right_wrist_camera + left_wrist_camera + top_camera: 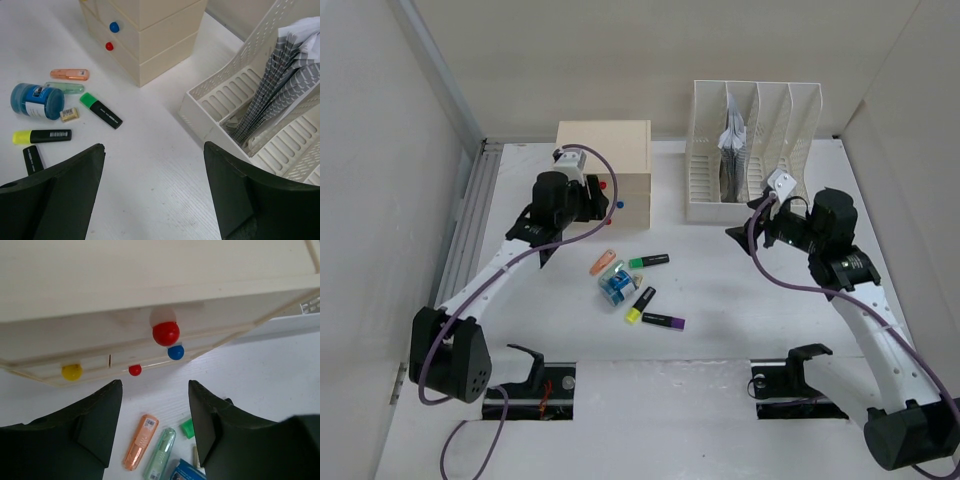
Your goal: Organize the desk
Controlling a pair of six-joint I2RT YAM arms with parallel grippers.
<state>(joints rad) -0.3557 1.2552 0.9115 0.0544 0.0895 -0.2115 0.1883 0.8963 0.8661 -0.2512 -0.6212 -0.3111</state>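
Desk: I saw the white desk [720, 290] spread beneath both arms, with a grey rail [470, 220] down its left edge and two dark cutouts [530, 390] at the near edge by the arm bases.
Left claw: My left claw [155, 395] hung well above the desk in front of the cream drawer box [604, 150], its jaws parted and gripping nothing. A large red knob [166, 333] sat just beyond the gap, with a blue knob [175, 352], a small red knob [135, 370] and a yellow knob [72, 371] below it.
Right claw: My right claw [154, 150] stood with its jaws spread wide and empty, above bare desk near the white file rack [705, 190].
Clutter: An orange highlighter [141, 441], a pale green pen [161, 454], a blue jar [36, 101], a green-capped marker [100, 110] and a yellow-capped marker [42, 136] lay loosely clustered mid-desk, between the arms.
File rack: It stood at the back right, just beside the drawer box, with folded papers [732, 150] upright in one slot.
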